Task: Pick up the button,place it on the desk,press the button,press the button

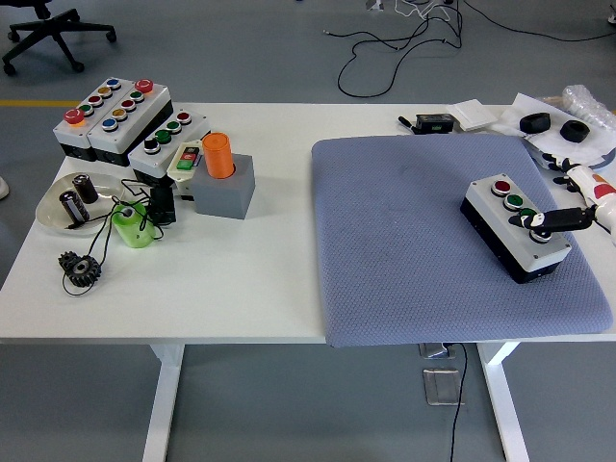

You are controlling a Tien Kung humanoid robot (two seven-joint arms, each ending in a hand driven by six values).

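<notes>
Right hand (570, 207): open, fingers spread, thumb reaching over button box (515, 227); holds nothing.

The right hand (580, 200) is cut off by the picture's right edge, so only its fingers and the white part behind them show; one black fingertip (535, 221) covers the nearest button on the button box (515, 228), whose colour cannot be told, and it perhaps touches it
</notes>
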